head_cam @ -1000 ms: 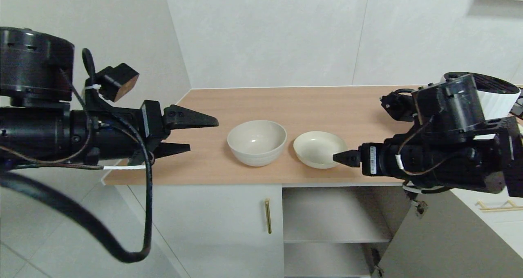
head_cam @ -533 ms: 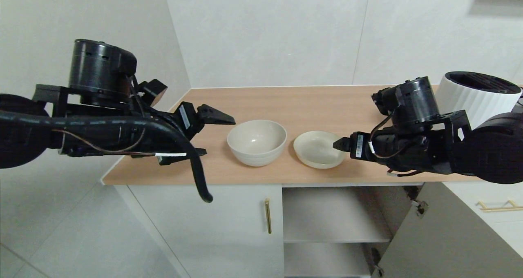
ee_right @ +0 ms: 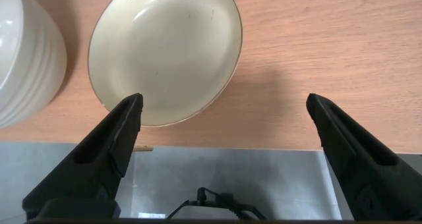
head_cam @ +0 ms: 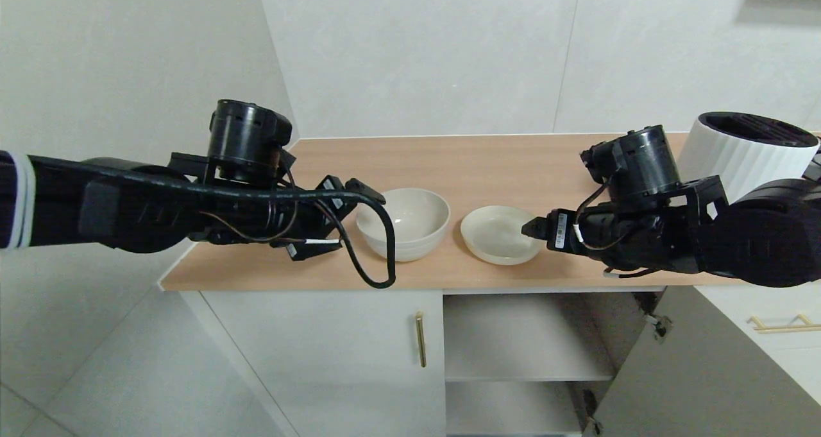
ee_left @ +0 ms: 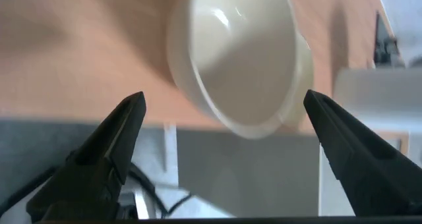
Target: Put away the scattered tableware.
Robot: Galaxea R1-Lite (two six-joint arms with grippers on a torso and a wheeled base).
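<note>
Deep bowl (head_cam: 403,224): set near the worktop's (head_cam: 487,161) front edge. Shallow bowl (head_cam: 501,235): just beside it, apart. Left tool (head_cam: 346,222): spread wide, held beside the deep bowl. Right tool (head_cam: 532,230): spread wide, held at the shallow bowl's rim. Both bowls are judged rigid, glazed, slippery and breakable; best taken across the rim.

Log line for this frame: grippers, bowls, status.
left gripper: open, beside deep bowl | right gripper: open, beside shallow bowl | bowls: on counter, ungrasped | cabinet below: open
</note>
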